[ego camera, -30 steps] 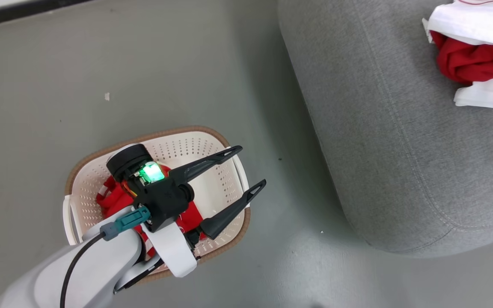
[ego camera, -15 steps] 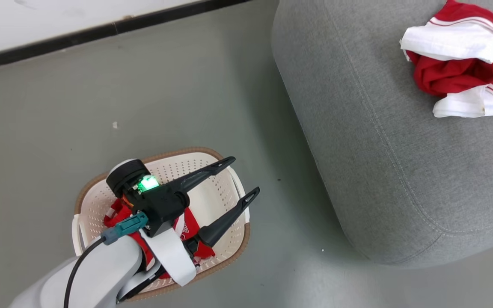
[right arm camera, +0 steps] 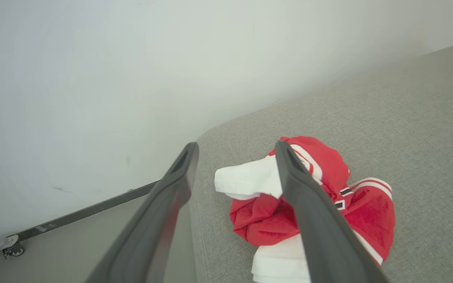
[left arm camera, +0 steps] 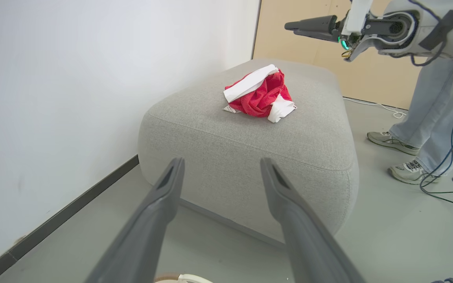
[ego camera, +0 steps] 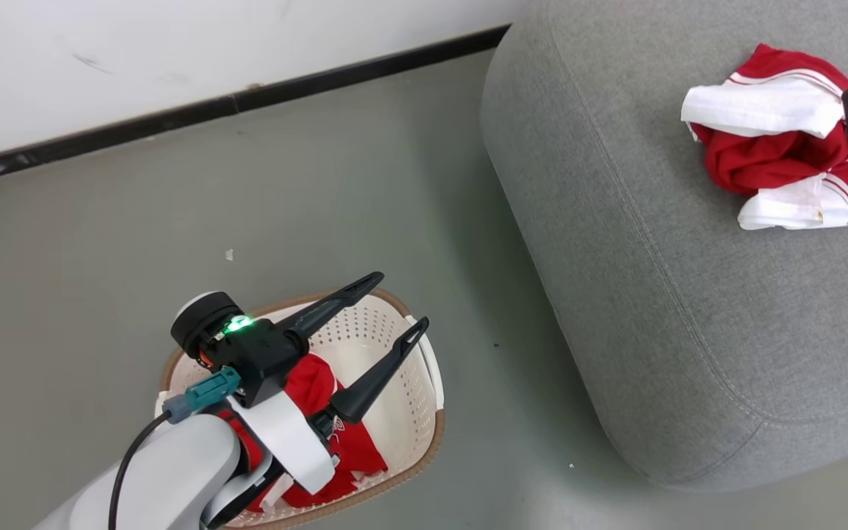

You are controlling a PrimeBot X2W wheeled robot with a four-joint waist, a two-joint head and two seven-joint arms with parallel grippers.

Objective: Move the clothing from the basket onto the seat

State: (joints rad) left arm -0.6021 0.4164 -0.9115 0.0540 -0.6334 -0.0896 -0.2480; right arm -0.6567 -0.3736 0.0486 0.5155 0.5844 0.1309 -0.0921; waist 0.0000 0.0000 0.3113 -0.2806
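Clothing [ego camera: 766, 147]: one red-and-white bundle lies on the seat [ego camera: 652, 309]. A second red garment [ego camera: 354, 450] sits in the basket [ego camera: 424, 375], beneath the left gripper [ego camera: 402, 299], whose fingers are spread and hold nothing. Right gripper [right arm camera: 236, 144] hovers over the seat bundle, fingers apart, empty. Judgement: roughly half done; the basket garment is not yet grasped.

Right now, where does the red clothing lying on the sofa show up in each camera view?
Head view: clothing at upper right, on the sofa.
Left wrist view: clothing at top centre, on the sofa's top.
Right wrist view: clothing right of centre, low.
Shared landmark: the black skirting strip along the white wall.
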